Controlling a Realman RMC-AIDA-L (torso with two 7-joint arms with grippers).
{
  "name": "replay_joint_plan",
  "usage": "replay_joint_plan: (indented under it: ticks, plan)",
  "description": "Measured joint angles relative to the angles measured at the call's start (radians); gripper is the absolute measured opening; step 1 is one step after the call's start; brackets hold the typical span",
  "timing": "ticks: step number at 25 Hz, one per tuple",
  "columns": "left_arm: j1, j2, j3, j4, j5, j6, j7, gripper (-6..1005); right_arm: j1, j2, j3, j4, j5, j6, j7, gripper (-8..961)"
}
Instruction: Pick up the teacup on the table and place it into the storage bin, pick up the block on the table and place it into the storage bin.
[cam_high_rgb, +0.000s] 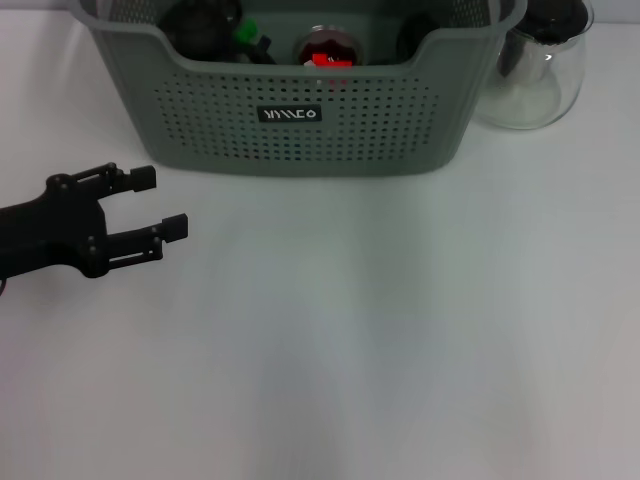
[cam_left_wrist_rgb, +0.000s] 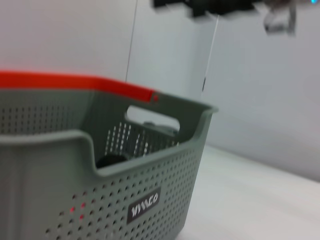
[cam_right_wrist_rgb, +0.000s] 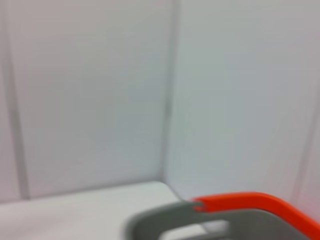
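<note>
left gripper (cam_high_rgb: 165, 205) is held over the bare table (cam_high_rgb: 400, 330), left of and in front of the storage bin (cam_high_rgb: 300, 120), fingers apart, nothing between them; dark items and a red-marked piece are seen inside the bin; right gripper is seen, blurred, at the top of the left wrist view.

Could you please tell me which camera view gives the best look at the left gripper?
The head view shows it best: the left gripper is held over the table at the picture's left edge, fingers apart and empty, in front of the storage bin. The left wrist view shows the bin and the right gripper, not its own fingers; the right wrist view shows nothing of it.
</note>
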Motion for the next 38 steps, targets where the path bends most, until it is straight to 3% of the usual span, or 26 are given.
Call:
replay_joint_plan:
  ticks: [6, 11, 16, 20, 29, 38]
  plan:
    - [0.014, 0.003, -0.053, 0.000, -0.002, 0.066, 0.014, 781, -0.198, 0.001, 0.054, 0.016, 0.185, -0.278, -0.223, 924]
    - [0.019, -0.002, -0.053, -0.017, 0.002, 0.070, 0.031, 781, -0.276, 0.004, 0.045, 0.160, 0.170, -0.384, -0.331, 928]
    - [0.014, -0.009, -0.013, -0.040, 0.011, 0.027, 0.043, 781, -0.263, -0.002, 0.069, 0.387, 0.157, -0.339, -0.444, 924]
    - [0.012, -0.014, 0.041, -0.054, 0.013, -0.031, 0.048, 781, -0.239, -0.005, 0.076, 0.482, 0.139, -0.279, -0.506, 925]
    - [0.006, -0.018, 0.099, -0.109, 0.024, -0.146, 0.048, 781, -0.182, 0.005, 0.070, 0.563, 0.041, -0.203, -0.504, 925]
    - [0.003, -0.019, 0.107, -0.127, 0.025, -0.164, 0.056, 781, -0.169, 0.004, 0.068, 0.572, 0.034, -0.189, -0.504, 924]
